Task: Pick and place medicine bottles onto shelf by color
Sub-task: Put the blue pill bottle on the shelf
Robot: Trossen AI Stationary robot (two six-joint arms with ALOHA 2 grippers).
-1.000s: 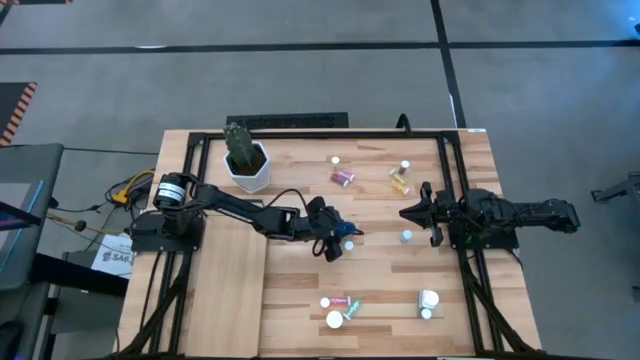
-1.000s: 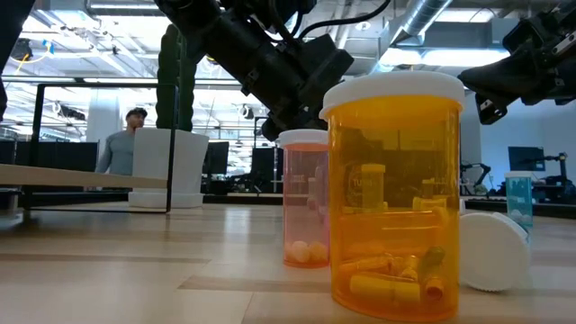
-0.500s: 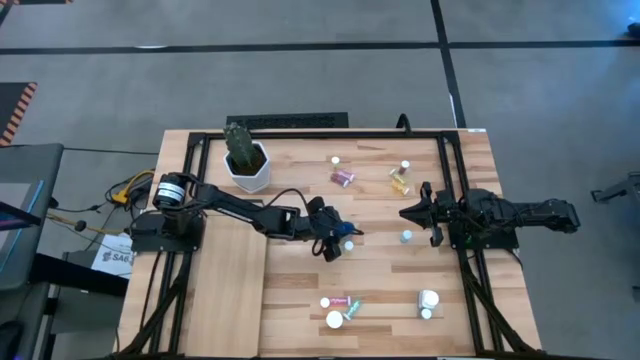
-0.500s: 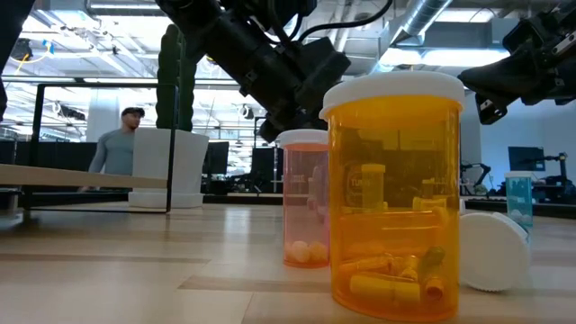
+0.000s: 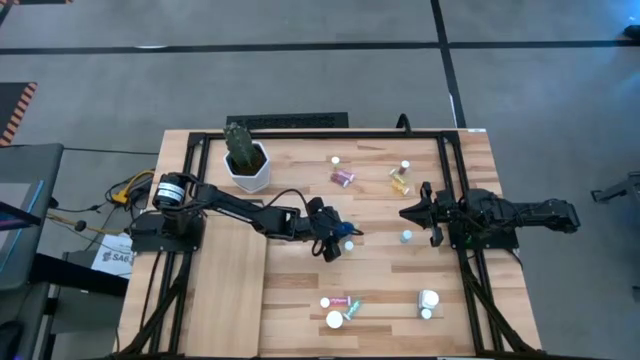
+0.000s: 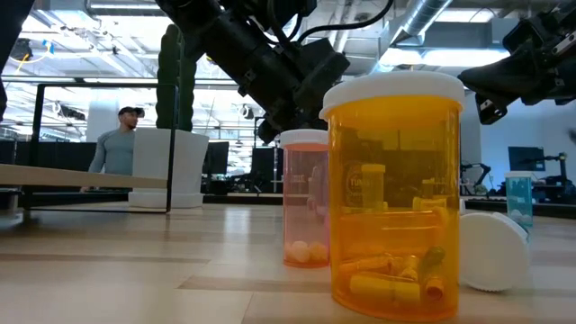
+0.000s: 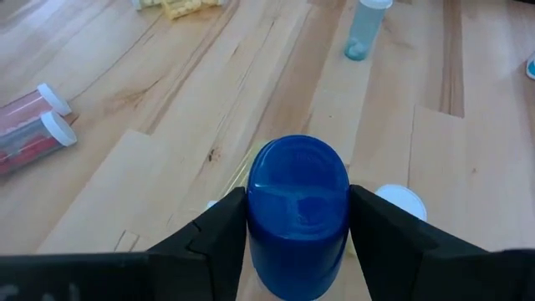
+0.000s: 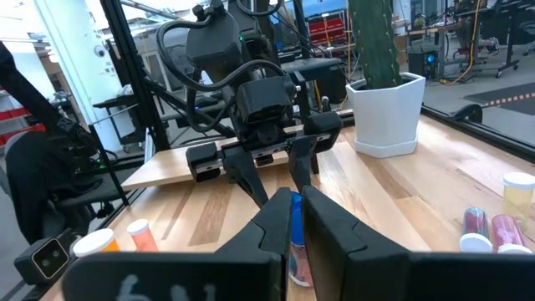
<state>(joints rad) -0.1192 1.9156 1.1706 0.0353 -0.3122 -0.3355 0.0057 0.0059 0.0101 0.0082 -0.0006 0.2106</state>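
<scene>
A deep blue bottle (image 7: 298,213) sits between black fingers (image 7: 219,230), over pale wood-grain planks (image 7: 150,109).

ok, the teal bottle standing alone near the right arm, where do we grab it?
Take the teal bottle by its round body at mid-height, with the fingers coming straight down from above. It stands upright and alone, so both sides look free. The right gripper is nearest and probably the easiest.

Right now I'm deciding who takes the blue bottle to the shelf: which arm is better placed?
Left. Its end effector already brackets the blue bottle mid-table; the right end effector is shut, farther off.
</scene>
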